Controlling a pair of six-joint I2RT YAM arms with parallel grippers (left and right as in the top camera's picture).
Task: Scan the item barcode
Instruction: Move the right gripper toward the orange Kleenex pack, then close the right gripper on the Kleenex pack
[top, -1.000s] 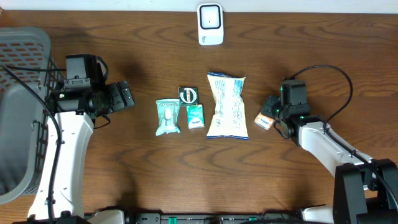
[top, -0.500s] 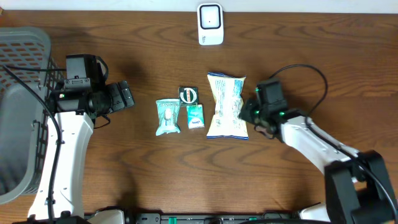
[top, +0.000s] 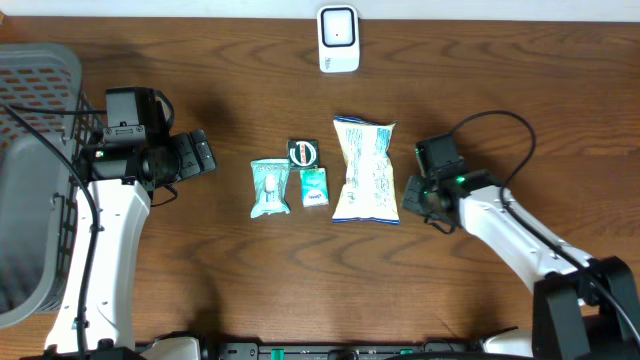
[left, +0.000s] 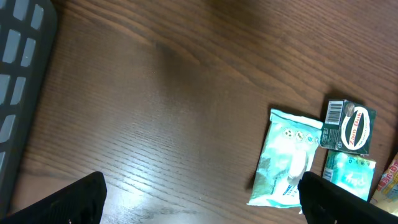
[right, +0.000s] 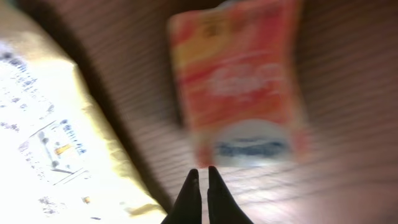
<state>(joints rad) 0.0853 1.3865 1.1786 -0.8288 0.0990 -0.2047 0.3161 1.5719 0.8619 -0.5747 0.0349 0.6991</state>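
Observation:
The white scanner (top: 338, 38) stands at the table's far edge. Four items lie mid-table: a tall chip bag (top: 366, 170), a mint-green pouch (top: 269, 188), a small green box (top: 313, 187) and a dark box with a barcode (left: 348, 126). My right gripper (top: 410, 190) sits just right of the chip bag, shut with nothing between its fingers. In the right wrist view its tips (right: 202, 169) point at a blurred orange packet (right: 239, 93), with the chip bag (right: 56, 137) to the left. My left gripper (top: 205, 152) hovers open left of the pouch (left: 289, 155), holding nothing.
A grey plastic basket (top: 30, 180) fills the left edge of the table, and its rim (left: 18, 62) shows in the left wrist view. Bare wood lies between the left gripper and the items. The right arm's cable (top: 500, 125) arcs above it.
My right gripper has moved left toward the chip bag and now covers the orange packet in the overhead view. Its fingers have closed fully. The left arm has not moved.

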